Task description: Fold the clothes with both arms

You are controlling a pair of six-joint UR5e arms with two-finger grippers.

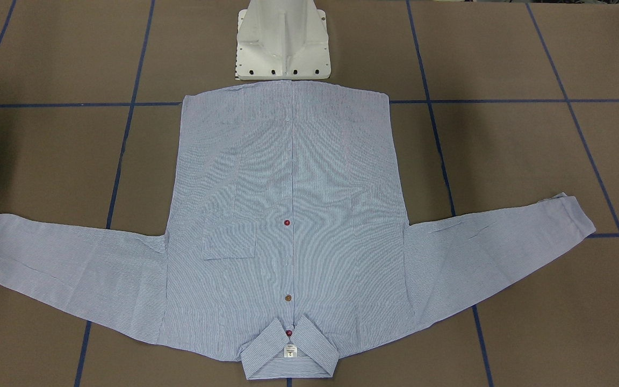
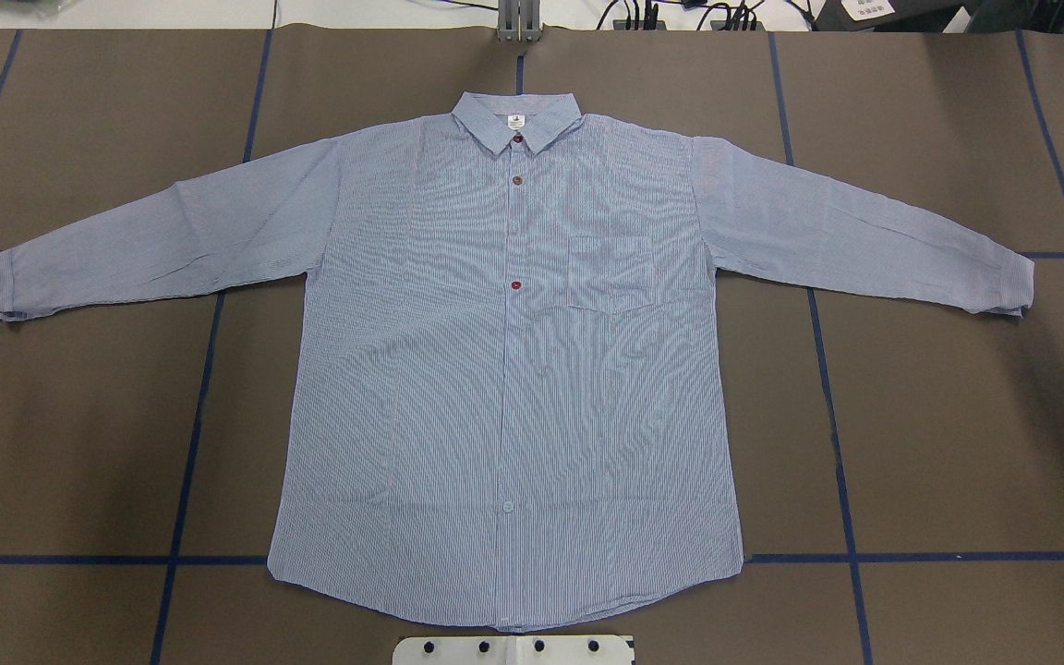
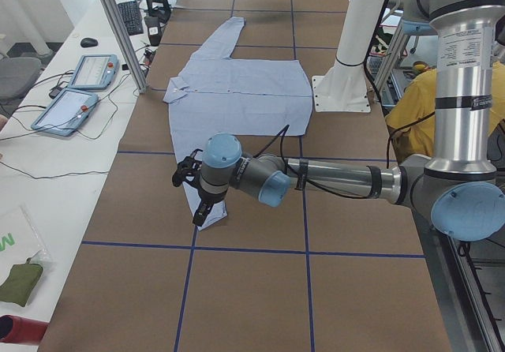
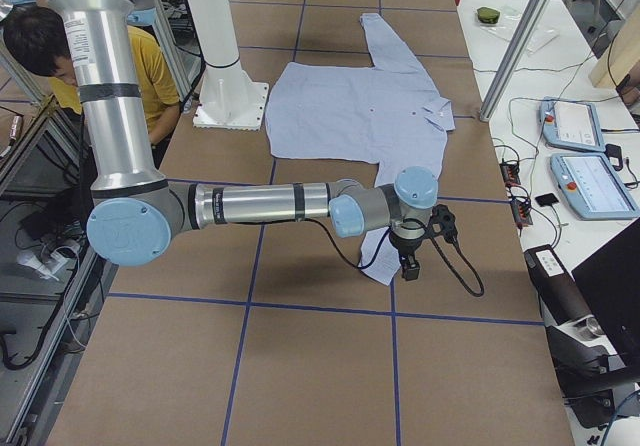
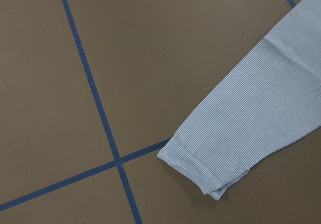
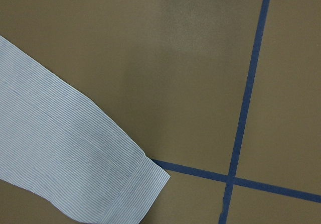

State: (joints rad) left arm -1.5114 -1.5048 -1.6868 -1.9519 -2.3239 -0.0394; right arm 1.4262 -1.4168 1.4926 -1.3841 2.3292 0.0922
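Shirt (image 1: 288, 215) lies flat and buttoned on the brown table (image 1: 503, 161) in the front view, collar at 6 o'clock, sleeves splayed ready for folding. Overhead: thin striped cloth, lightly creased. From the left end, your left gripper (image 3: 197, 210) hovers near one cuff (image 3: 215, 218). From the right end, the right gripper (image 4: 407, 264) hovers near the other. Clenched or released, you cannot tell. Wrist views: stitched, flat sleeve ends.

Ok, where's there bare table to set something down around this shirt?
Two wide bare patches of table: each side of the shirt body, below the left-side sleeve and the right-side sleeve. Smaller bare corners lie beyond the sleeves, either side of the collar. Crowded: the middle, and the cuffs, where the left gripper and right gripper hang.
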